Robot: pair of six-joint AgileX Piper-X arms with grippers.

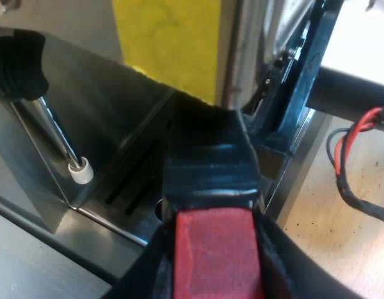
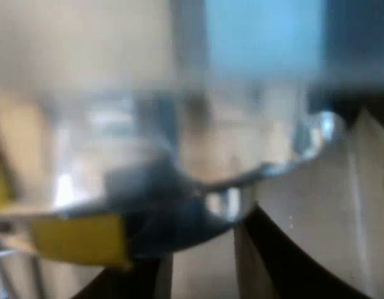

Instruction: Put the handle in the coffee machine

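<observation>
Seemingly a lab test bench: a steel espresso machine (image 1: 105, 106) on a bare pale wooden tabletop (image 1: 316, 224).

We see a shiny metal part (image 2: 198, 137), blurred, directly ahead of our right gripper (image 2: 201, 261). A yellow patch (image 2: 80, 240) sits near the part's curved lower edge.

The holder handle (image 1: 207, 177) lies between the fingers of the left gripper (image 1: 214, 240), which press on its end from both sides; from there it reaches to the gripper's twelve o'clock, in under the front of the espresso machine (image 1: 117, 106); the drip tray (image 1: 133, 190) lies below it; the steam wand (image 1: 52, 128) hangs tilted over the tray, apart from the handle, at about ten o'clock; the table (image 1: 345, 230) lies beside the machine's base, at about two o'clock; a shiny metal part is close at twelve o'clock from the right gripper (image 2: 198, 277).
</observation>
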